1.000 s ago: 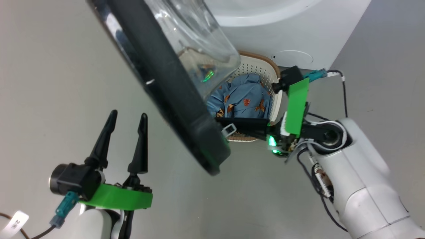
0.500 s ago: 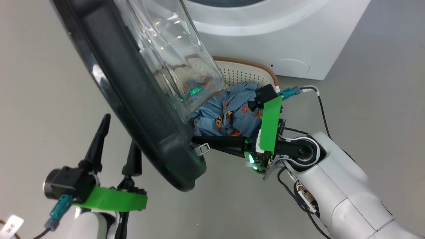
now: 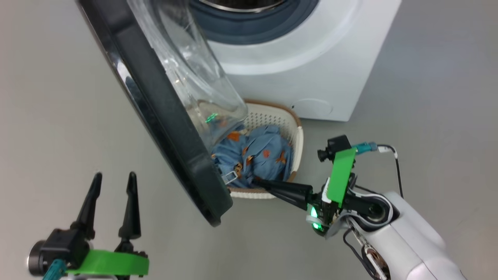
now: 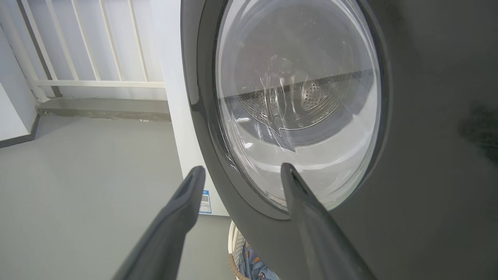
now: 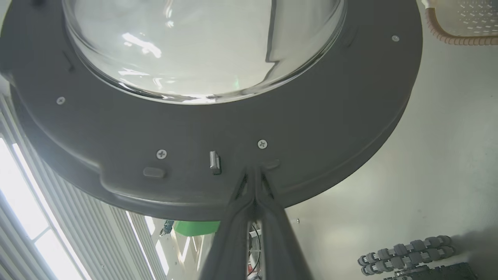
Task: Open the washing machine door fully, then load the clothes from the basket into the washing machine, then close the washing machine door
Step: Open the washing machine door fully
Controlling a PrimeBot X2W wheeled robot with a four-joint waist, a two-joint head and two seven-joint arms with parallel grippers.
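Evidently step one: the door [image 3: 167, 116] stands partly open, not yet fully.
With jaws pressed together and empty, the right gripper [image 5: 255, 170] has its tips a little clear of the door's inner face, just beside the latch [image 5: 214, 162]. The left gripper [image 3: 114, 177] hovers near-left, jaws wide, apart from the door. Next, I judge, the right gripper backs away to the right and opens, with the basket [image 3: 298, 136] of clothes [image 3: 256, 151] on the floor [image 3: 428, 97] just before the washer [image 3: 311, 70].

Glossy black, clear-glass washing machine door [image 3: 151, 105]; matt perforated plastic basket [image 3: 272, 118]; soft cloth clothes [image 3: 260, 155]
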